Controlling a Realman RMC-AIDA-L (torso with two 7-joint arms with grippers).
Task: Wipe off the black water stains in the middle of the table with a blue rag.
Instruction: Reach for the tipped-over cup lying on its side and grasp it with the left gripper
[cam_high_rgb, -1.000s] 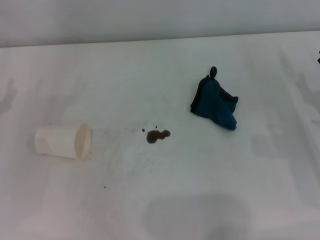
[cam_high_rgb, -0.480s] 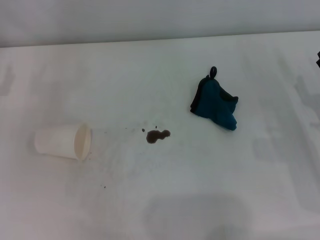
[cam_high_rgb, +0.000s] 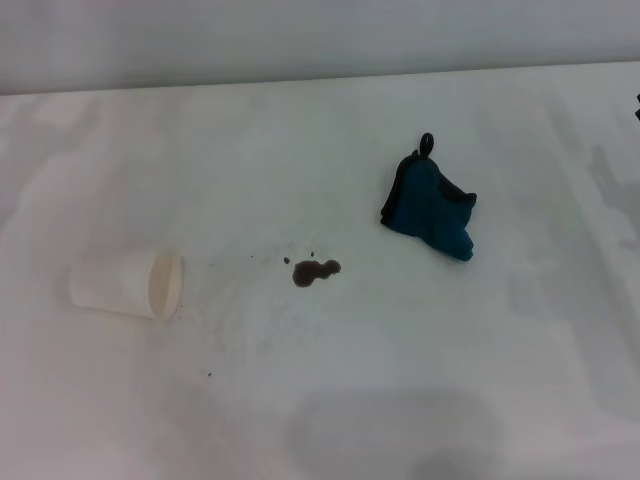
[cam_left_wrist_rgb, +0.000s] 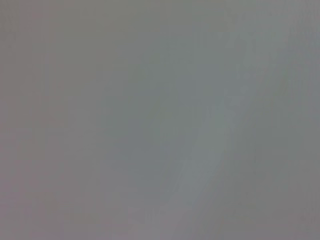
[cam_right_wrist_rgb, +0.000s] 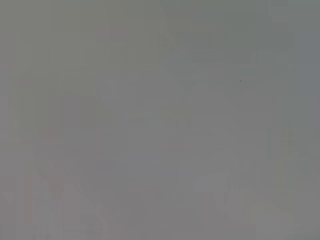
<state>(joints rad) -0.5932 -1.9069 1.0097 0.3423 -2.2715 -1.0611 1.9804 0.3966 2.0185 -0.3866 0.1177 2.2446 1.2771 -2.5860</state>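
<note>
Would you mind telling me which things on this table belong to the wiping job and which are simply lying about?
For the job:
- blue rag, crumpled, lying apart from the stain
- black water stains, small blob with specks
- table

Just lying about:
- white paper cup, tipped on its side

Neither pincer is in view.

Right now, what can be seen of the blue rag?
The blue rag is a teal-blue cloth with a darker, near-black edge along its left side and a small dark loop at its far tip. It lies crumpled in a loose heap on the white table, to the right of and beyond the black water stains, apart from them. Nothing grips or touches it.
</note>
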